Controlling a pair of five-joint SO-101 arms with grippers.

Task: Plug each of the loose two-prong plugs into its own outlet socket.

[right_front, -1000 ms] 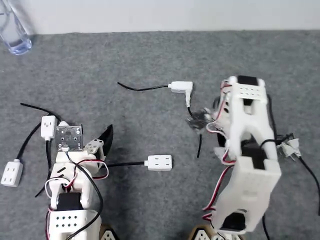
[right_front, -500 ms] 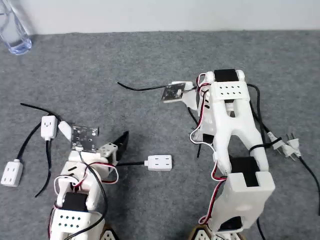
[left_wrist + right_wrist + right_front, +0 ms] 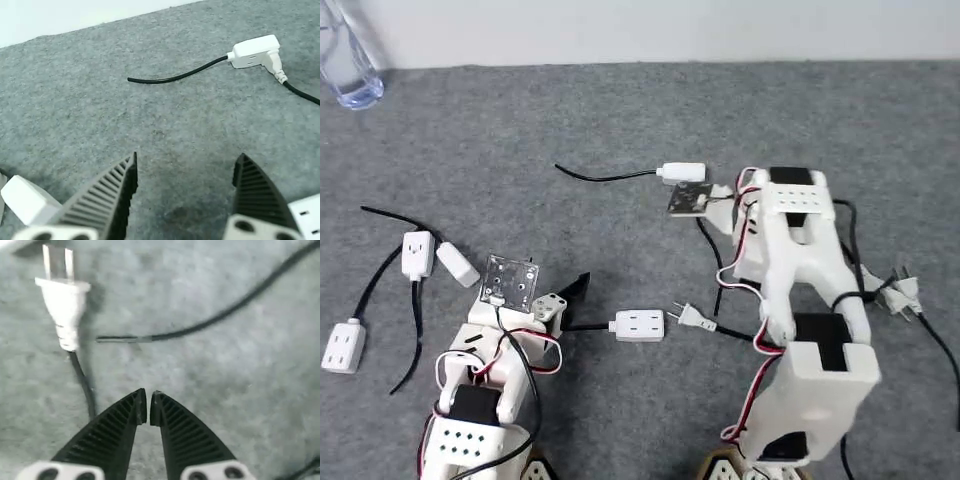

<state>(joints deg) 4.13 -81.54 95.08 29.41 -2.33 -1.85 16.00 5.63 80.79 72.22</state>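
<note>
White two-prong plug (image 3: 688, 318) lies just beside socket (image 3: 638, 324)

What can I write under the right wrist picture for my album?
Right gripper, shut and empty, over the grey mat near a loose white two-prong plug.

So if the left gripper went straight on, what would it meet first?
Probably bare grey mat; the open left gripper tilts toward it. The black cord lies farther ahead, depth unclear.
</note>
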